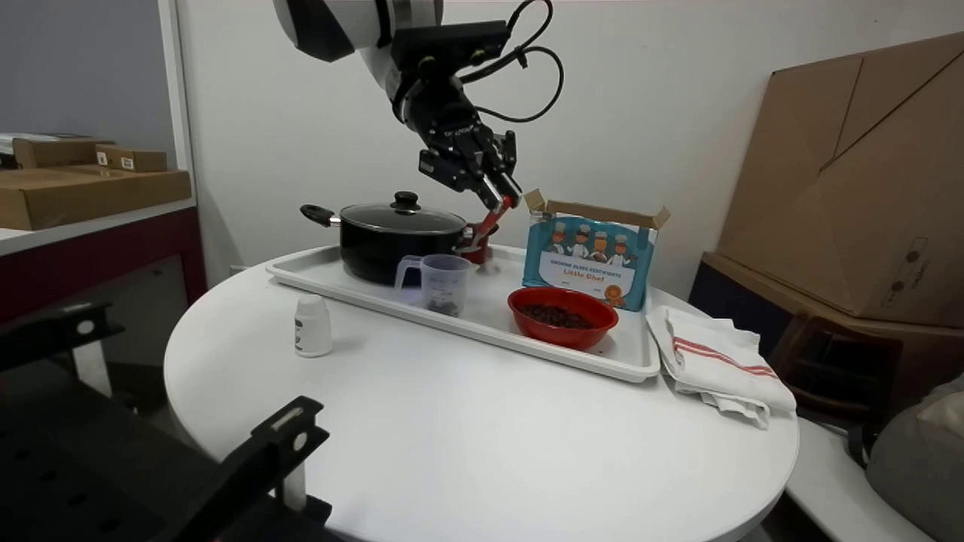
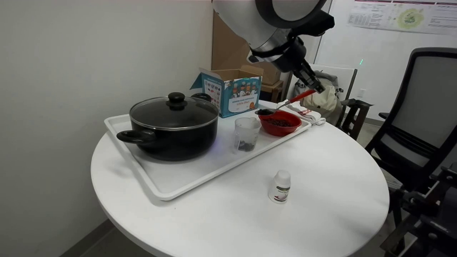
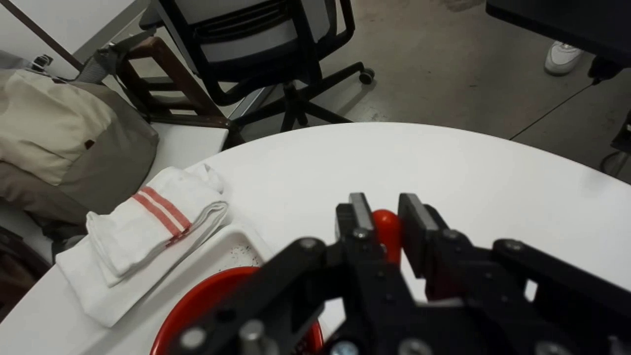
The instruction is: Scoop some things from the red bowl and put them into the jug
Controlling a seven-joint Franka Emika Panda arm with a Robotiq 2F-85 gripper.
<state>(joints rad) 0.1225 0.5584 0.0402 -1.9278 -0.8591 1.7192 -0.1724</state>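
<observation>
My gripper (image 1: 503, 199) is shut on the red handle of a spoon (image 2: 302, 95); the handle end shows between the fingertips in the wrist view (image 3: 388, 231). The spoon slants down and its scoop, seen in an exterior view (image 2: 266, 111), carries dark bits. It hangs in the air above tray level. The red bowl (image 1: 557, 333) holds many small dark bits and stands on the tray; it also shows in the other views (image 2: 282, 130) (image 3: 194, 301), partly hidden by my gripper in the wrist view. The clear jug (image 2: 246, 132) stands upright beside it with some dark bits at its bottom (image 1: 444, 284).
The white tray (image 1: 520, 340) also bears a black lidded pot (image 2: 175, 141) and an open blue box (image 1: 584, 260). A red object (image 1: 479, 254) is partly hidden behind the spoon. A small white bottle (image 2: 280, 187) stands on the table. A folded towel (image 3: 153, 212) lies beside the tray.
</observation>
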